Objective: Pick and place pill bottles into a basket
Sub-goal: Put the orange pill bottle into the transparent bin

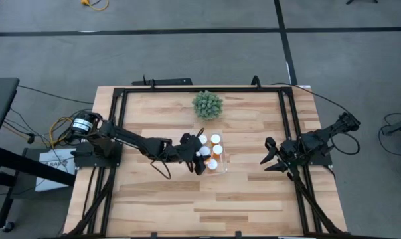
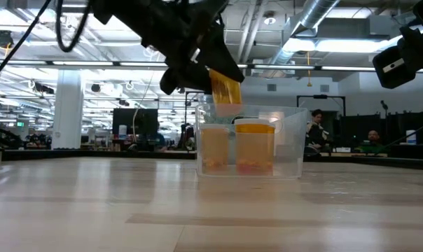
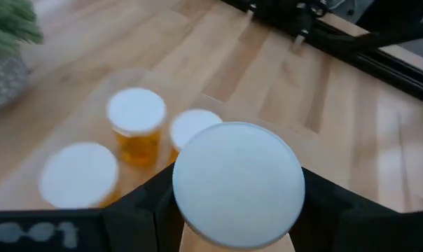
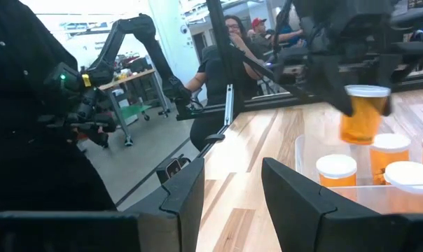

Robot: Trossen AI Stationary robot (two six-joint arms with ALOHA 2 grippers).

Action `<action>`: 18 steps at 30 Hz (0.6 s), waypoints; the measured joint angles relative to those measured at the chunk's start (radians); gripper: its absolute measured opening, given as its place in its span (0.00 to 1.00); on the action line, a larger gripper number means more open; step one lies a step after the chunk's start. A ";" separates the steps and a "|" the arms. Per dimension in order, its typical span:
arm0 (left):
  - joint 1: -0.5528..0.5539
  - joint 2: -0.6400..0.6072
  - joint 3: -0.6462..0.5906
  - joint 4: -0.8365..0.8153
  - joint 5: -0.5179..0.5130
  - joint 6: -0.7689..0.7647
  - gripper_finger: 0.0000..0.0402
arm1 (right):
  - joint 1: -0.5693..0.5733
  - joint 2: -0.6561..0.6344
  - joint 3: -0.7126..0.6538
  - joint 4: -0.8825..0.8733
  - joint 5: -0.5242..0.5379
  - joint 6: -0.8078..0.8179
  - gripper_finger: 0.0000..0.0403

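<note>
My left gripper (image 1: 199, 161) is over the clear basket (image 2: 288, 140) and shut on one amber pill bottle (image 2: 226, 89), which hangs above the bin. Its white cap (image 3: 238, 183) shows large in the left wrist view. Several more white-capped bottles (image 1: 216, 139) stand upright inside the basket on their bases, and two show in the low view (image 2: 255, 147). The basket rests on the table near its middle (image 1: 222, 159). My right gripper (image 1: 270, 159) is open and empty near the table's right edge, well clear of the basket. My left gripper pinches the bottle between its two fingers (image 3: 148, 210), one on each side of the upper body just under the white cap (image 4: 357, 106). The fingers come from above, slanting in from the table's left. The bottle hangs below them, tilted, clear of the basket and the other bottles.
A green spiky plant ball (image 1: 208, 104) sits at the table's far side, behind the basket. A black frame (image 1: 200, 88) runs round the table top. People show in the room beyond the table (image 4: 229, 42). Bare wood lies toward the near edge (image 1: 207, 206).
</note>
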 joint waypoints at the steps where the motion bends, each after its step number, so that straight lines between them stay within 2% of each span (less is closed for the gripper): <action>1: -0.010 0.000 0.000 -0.003 -0.007 -0.005 0.45 | 0.000 0.000 0.000 0.000 0.000 0.000 0.34; 18: -0.041 0.000 -0.005 -0.060 -0.029 -0.067 0.45 | 0.000 0.000 0.000 0.000 0.000 0.000 0.34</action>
